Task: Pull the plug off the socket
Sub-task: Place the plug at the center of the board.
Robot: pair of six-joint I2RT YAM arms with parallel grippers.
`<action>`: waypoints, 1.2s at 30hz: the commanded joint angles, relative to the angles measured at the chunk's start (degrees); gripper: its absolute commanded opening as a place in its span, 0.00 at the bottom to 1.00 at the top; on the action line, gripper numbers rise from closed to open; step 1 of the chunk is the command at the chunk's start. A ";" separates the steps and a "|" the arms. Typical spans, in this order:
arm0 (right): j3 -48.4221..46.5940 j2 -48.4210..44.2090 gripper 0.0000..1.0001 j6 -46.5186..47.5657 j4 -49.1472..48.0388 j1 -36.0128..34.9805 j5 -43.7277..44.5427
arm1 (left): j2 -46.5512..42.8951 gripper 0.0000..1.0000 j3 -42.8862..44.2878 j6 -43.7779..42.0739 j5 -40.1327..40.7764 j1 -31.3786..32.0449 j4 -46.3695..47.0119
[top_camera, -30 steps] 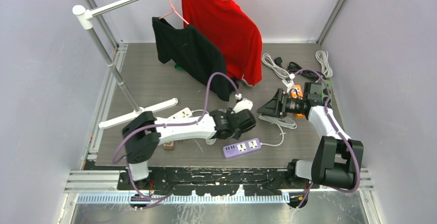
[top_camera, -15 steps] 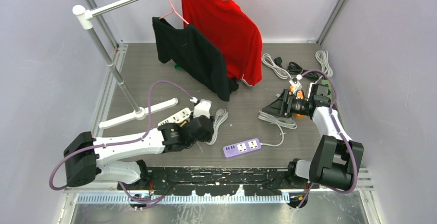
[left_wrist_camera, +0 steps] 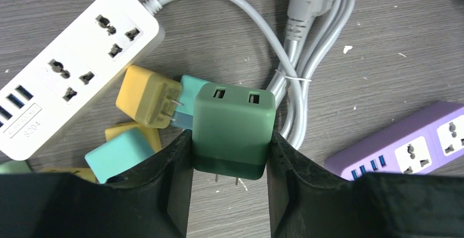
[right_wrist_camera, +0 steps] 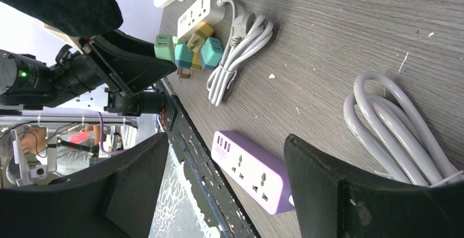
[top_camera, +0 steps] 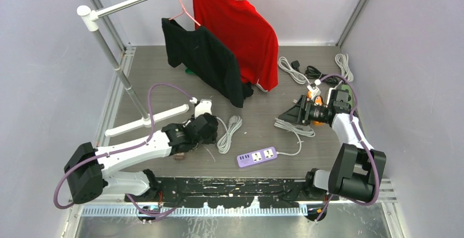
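Note:
My left gripper (left_wrist_camera: 230,138) is shut on a green plug (left_wrist_camera: 234,126), whose two bare prongs hang free above the tabletop. It hovers over a pile of yellow (left_wrist_camera: 150,97) and teal plugs (left_wrist_camera: 117,153) beside the white socket strip (left_wrist_camera: 71,68). From above, the left gripper (top_camera: 203,130) sits left of centre and covers most of that strip. The purple socket strip (top_camera: 256,156) lies near the front edge with its sockets empty. My right gripper (top_camera: 290,115) is open with nothing between its fingers, right of centre, and looks across at the purple strip (right_wrist_camera: 251,169).
A coiled white cable (top_camera: 227,134) lies just right of the left gripper. Another white cable (top_camera: 295,127) lies under the right gripper. A black shirt (top_camera: 202,57) and a red shirt (top_camera: 241,27) hang on a rack with its white base (top_camera: 148,120) at left. More cables (top_camera: 312,71) sit at the back right.
The left arm has swung left, away from the purple strip, to the plug pile by the white strip, still gripping the green plug. The right gripper drew back slightly to the right.

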State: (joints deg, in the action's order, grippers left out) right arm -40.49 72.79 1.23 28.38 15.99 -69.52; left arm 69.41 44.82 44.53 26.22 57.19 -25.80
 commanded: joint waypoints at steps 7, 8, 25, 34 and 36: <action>-0.59 -0.37 0.82 0.61 -0.26 0.45 -0.79 | 6.47 0.05 7.59 -2.77 0.07 -2.51 -4.05; -0.57 -0.31 0.82 0.61 -0.25 0.47 -0.80 | 7.19 0.05 8.17 -2.98 0.04 -2.68 -4.30; -0.63 -0.20 0.82 0.52 -0.31 0.88 -0.79 | 18.26 0.16 14.12 -6.15 -7.80 -8.37 -3.80; -0.60 -0.11 0.82 0.48 -0.34 1.08 -0.80 | 21.66 0.27 15.69 -6.95 -9.08 -9.51 -4.42; -0.60 -0.07 0.82 0.44 -0.33 1.06 -0.80 | 22.04 0.28 15.81 -7.08 -9.17 -9.66 -4.72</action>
State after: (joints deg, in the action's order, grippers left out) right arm -40.49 72.79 1.23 28.42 16.73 -69.54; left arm 91.18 58.28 38.44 17.58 48.18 -30.52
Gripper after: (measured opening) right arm 0.822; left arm 0.442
